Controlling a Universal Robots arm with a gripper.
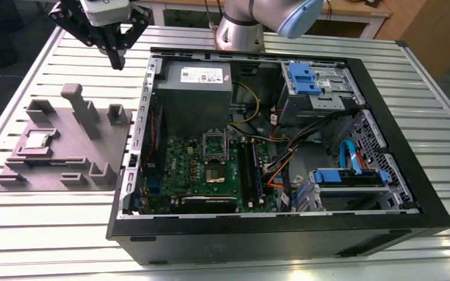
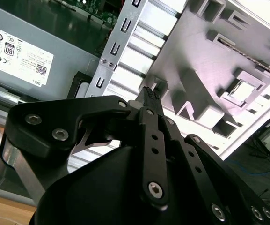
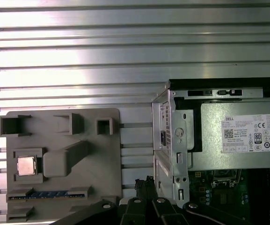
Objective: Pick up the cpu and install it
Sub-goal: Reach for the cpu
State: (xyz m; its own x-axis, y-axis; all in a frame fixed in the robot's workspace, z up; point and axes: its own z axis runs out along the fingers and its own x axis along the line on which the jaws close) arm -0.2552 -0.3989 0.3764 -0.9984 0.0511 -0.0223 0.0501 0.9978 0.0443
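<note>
Silvery-grey metal top w/ a thin tan rim: the cpu (image 1: 37, 140) lies flat in a square pocket of the grey parts holder (image 1: 92, 158). The holder sits on the slatted tabletop (image 1: 21, 234), at the exterior view's left of the open PC case (image 1: 287, 234). Nothing touches the chip, and it's not yet picked.

The hand (image 1: 117, 58) hangs above the tabletop by the case's rear corner, near the holder's far edge and well apart from the cpu. Its fingers are drawn together to a narrow tip w/ nothing btwn them.

The socket (image 1: 213, 143) is on the green board (image 1: 201, 175) inside the case, just below the grey PSU box (image 1: 194, 93) in the exterior view. Its frame is open.

Risks, as I judge them:
- If the hand comes down narrow like this, the tips would land on the chip's top instead of straddling it, which could mean a scratch or a shove.
- The tall post (image 1: 77, 105) stands near the pocket, so an approach from that side could clip it and shift the holder.
- The pocket walls hug the chip, leaving little room for fingers. A thin edge grip could let the chip tilt or slip out.
- At the install step the case wall and PSU box crowd the socket. A tilted or mis-turned chip could seat badly and harm the contacts.
</note>
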